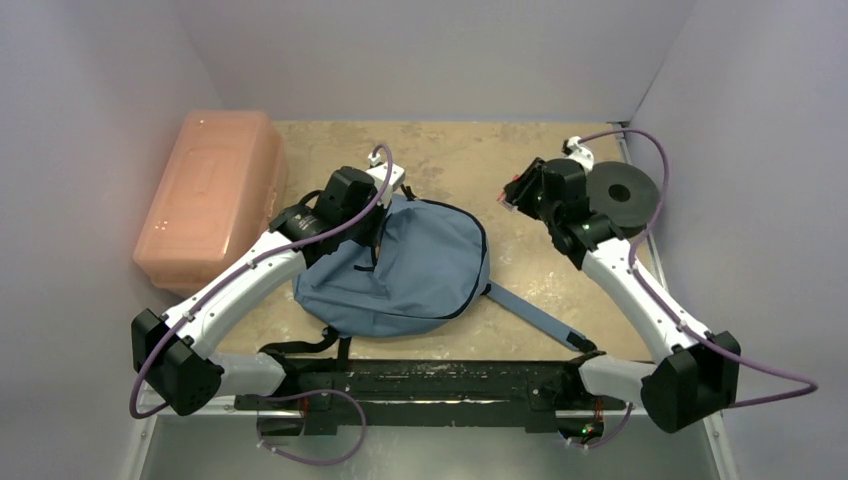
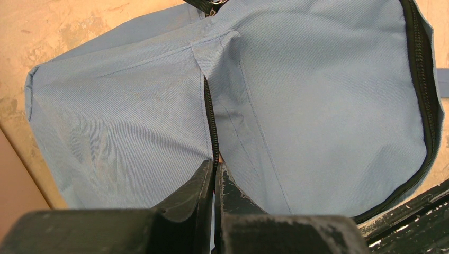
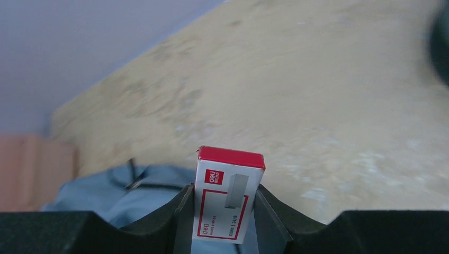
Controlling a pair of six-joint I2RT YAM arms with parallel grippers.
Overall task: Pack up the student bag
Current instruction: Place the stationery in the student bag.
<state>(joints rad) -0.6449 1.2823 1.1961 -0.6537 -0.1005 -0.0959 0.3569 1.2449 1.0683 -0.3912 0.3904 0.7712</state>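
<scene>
The student bag is blue-grey fabric with black zipper trim and lies flat in the middle of the table. My left gripper sits over its middle. In the left wrist view this gripper is shut on the bag's black zipper line, with a small orange bit showing between the tips. My right gripper hovers right of the bag, above the table. It is shut on a small red-and-white staples box held upright. The bag also shows in the right wrist view.
A salmon-pink hard plastic box stands at the left wall. A black round disc lies at the right wall behind my right wrist. A bag strap trails toward the front right. A black rail spans the near edge.
</scene>
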